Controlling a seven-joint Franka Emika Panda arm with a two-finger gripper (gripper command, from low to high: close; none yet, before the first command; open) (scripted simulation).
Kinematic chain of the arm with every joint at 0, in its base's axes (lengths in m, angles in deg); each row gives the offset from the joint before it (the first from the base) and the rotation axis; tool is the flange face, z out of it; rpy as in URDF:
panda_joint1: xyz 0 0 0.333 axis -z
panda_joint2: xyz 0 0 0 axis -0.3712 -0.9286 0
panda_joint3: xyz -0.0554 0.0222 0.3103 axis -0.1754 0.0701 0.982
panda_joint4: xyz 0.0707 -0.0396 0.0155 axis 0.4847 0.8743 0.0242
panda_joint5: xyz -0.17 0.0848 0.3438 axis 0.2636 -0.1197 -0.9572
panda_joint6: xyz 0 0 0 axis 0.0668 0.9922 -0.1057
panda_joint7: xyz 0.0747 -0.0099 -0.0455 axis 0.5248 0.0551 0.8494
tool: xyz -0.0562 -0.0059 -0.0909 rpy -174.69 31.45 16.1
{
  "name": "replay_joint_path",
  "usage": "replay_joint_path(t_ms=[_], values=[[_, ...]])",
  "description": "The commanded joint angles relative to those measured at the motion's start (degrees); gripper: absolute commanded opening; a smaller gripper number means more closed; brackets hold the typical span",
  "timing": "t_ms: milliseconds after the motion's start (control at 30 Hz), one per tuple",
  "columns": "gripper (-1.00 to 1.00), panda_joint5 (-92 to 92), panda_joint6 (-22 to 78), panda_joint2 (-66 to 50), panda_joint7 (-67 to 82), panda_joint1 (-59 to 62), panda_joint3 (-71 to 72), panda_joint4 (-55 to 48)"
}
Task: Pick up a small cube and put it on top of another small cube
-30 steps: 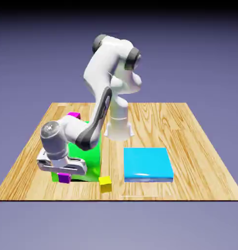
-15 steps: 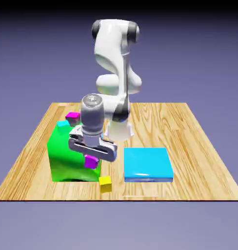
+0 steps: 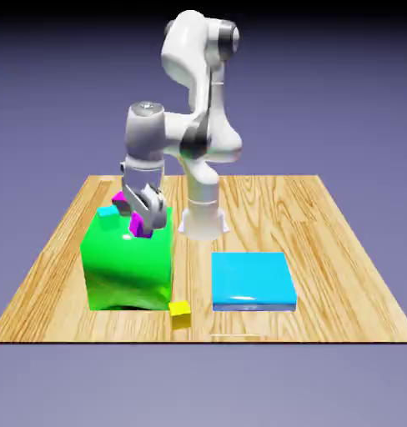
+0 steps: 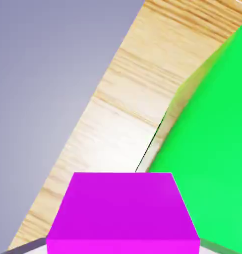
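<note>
The magenta cube (image 3: 141,225) has been lifted and carried back from near the bench's (image 3: 340,283) near edge, where it was seen low in front of the green block (image 3: 128,271) a second ago. It is now shown over the block's top, and the hand has been turned on the way. The gripper (image 3: 142,223) is closed on the cube, which is seen square between the fingers in the hand view; whether any gap is left between cube and block cannot be told.

The cyan cube (image 3: 108,213), hidden by the arm a second ago, is now uncovered on the block's top, towards its far edge at the exterior view's left. The second magenta cube (image 3: 120,198) is partly covered by the hand, beyond the block's far left corner. The yellow cube (image 3: 180,314) is left undisturbed near the bench's near edge, and the blue slab (image 3: 253,279) has not been shifted.

The pick is thus judged done and the carry under way. By the direction of travel, the cyan cube or the second magenta one seems to be aimed at. Enough height must be kept so that the cyan cube is not knocked, and the held cube should be squared over its support before release.
</note>
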Motion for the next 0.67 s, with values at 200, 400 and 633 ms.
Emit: replay_joint_path(t_ms=[200,400,633], values=[[-1.00,-14.3,10.0,6.5,-15.5,14.5,-3.1,0.1],[-1.00,-22.8,12.9,8.2,-21.9,21.3,-5.0,1.2],[1.00,-24.3,6.9,5.7,-20.9,20.6,-4.3,4.7]])
